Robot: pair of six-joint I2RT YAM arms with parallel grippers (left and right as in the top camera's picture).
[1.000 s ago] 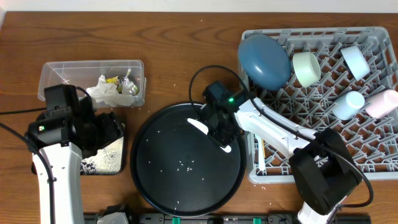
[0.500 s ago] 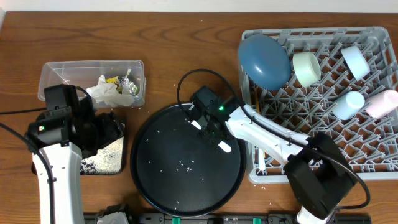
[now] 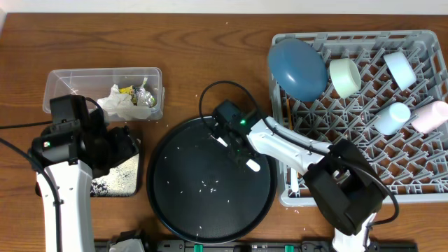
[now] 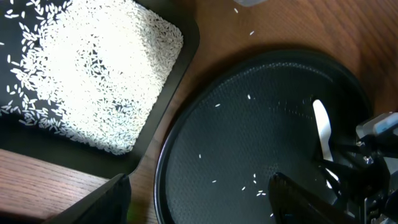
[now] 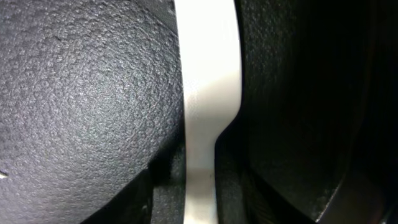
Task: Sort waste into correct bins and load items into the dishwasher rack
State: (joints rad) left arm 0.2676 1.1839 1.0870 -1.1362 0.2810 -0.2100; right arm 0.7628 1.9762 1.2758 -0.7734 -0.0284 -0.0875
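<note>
A white plastic utensil (image 3: 253, 165) lies on the large round black tray (image 3: 182, 210); it also shows in the left wrist view (image 4: 322, 127). My right gripper (image 3: 234, 136) is low over it, open, with a finger on each side of the handle (image 5: 208, 93) in the right wrist view (image 5: 199, 205). My left gripper (image 4: 199, 205) is open and empty between the round tray and the shallow black tray (image 3: 122, 183), which holds white rice (image 4: 93, 81). The clear tub (image 3: 63, 80) holds tissue (image 3: 115, 101), a yellow-green wrapper (image 3: 126, 89) and foil (image 3: 145, 96).
The grey rack (image 3: 420, 175) at the right holds the dark-blue plate (image 3: 297, 68), a pale green cup, a light blue cup (image 3: 400, 68), a white cup (image 3: 392, 117) and a pink cup (image 3: 430, 115). Loose rice grains (image 3: 208, 185) lie scattered on the round tray.
My right gripper has moved left along the white utensil on the round tray. The utensil has hardly shifted. The left arm has not moved.
</note>
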